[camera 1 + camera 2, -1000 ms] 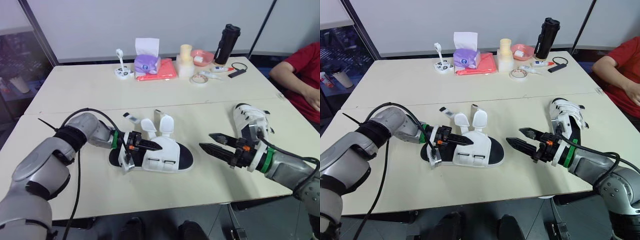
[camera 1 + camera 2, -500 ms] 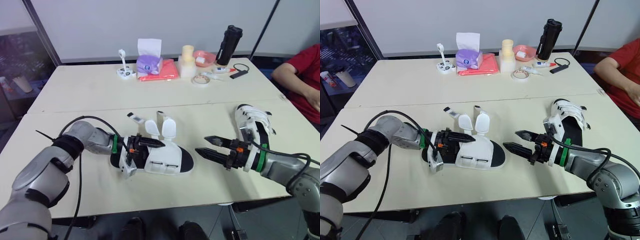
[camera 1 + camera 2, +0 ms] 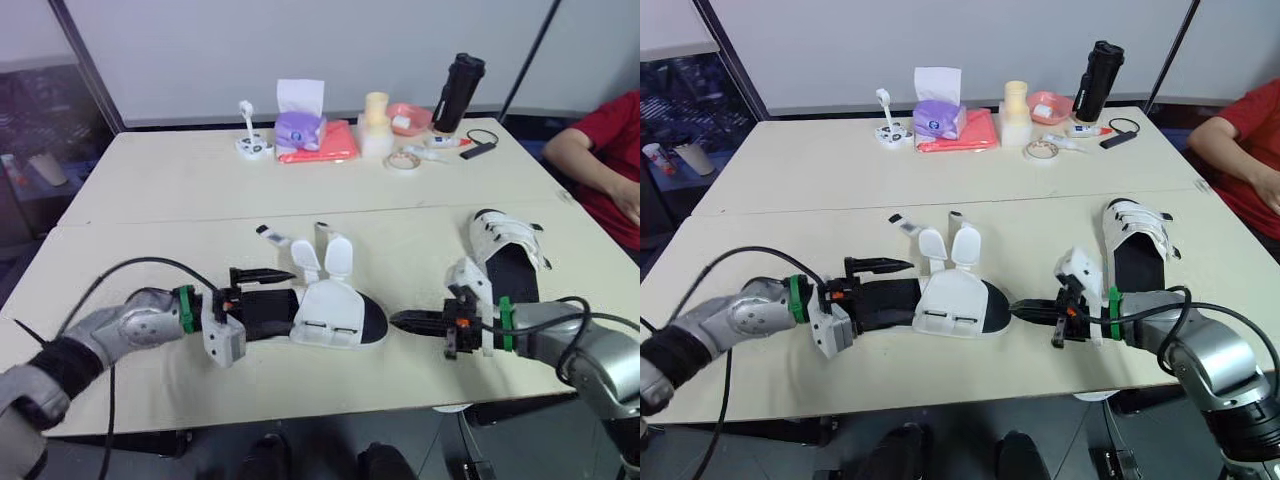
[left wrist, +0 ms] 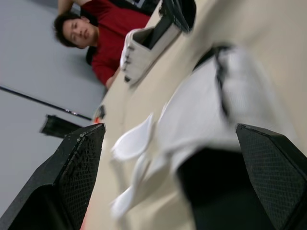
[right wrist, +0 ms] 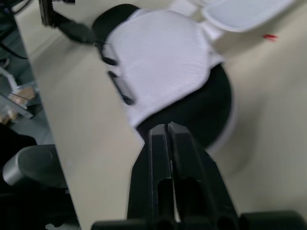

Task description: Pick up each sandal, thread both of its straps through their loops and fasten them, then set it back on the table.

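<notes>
Facing sandal [image 3: 956, 300] toe, right pincer [image 3: 1019, 307], closed

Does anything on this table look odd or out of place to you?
Yes: the middle sandal lies with both its white straps sticking up loose, not threaded through their loops. The other sandal, farther right, looks strapped across, so the pair does not match. Nothing looks spilled or broken.

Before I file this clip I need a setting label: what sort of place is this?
Probably an office or meeting room: two pale tables pushed together, a plain partition wall behind, and desk clutter at the far edge, such as a tissue box, a tape roll and a black flask.
</notes>
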Controlling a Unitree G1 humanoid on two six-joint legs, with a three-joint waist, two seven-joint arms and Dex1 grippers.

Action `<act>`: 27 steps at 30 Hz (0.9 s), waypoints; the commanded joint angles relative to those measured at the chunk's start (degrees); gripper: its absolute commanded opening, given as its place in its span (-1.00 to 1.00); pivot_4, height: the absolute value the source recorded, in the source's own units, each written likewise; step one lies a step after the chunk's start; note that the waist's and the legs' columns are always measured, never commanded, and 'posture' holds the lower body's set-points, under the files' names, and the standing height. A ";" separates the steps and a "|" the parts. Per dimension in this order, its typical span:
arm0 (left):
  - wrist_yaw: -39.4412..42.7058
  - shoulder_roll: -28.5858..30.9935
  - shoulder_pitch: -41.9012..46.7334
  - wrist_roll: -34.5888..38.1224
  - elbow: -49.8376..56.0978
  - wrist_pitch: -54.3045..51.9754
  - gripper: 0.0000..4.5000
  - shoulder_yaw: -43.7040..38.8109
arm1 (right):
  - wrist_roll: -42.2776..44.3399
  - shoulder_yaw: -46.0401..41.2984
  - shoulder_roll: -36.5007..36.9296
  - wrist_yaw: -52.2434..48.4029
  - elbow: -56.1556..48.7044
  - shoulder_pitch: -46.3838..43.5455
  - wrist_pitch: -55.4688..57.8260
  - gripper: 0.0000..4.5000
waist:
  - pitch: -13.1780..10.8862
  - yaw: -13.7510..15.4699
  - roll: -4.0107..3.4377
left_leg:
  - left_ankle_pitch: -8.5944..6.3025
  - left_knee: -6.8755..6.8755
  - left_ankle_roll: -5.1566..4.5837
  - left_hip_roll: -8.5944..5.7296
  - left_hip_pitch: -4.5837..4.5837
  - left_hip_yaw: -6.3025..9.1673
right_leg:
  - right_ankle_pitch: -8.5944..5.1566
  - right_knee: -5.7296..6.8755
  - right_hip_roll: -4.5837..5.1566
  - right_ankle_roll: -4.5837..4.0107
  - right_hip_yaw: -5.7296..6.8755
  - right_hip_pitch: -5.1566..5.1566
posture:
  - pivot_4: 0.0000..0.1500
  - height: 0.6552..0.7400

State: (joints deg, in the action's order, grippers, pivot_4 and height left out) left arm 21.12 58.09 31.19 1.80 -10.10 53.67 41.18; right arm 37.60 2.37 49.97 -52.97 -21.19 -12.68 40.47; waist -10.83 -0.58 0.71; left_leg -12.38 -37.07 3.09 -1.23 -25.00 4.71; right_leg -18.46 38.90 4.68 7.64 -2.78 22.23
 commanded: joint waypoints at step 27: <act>18.89 -27.81 1.00 53.31 -0.75 -98.34 1.00 -39.92 | -20.23 12.30 -9.86 -3.06 10.84 -5.31 -12.33 -0.97 | 0.01 -0.37 0.06 | -0.01 0.07 0.00 0.04 0.98 0.12 | -0.03 0.13 -0.08 -0.03 0.06 -0.82 | 1.00 1.00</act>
State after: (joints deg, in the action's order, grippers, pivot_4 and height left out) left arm 40.67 31.33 30.25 53.81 -9.40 -42.94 4.23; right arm 18.50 13.75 40.84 -56.07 -10.93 -17.88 28.29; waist -10.83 -0.96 0.76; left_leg -12.39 -36.99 3.09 -1.19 -23.99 4.83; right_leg -18.48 39.02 4.60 7.61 -2.72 21.39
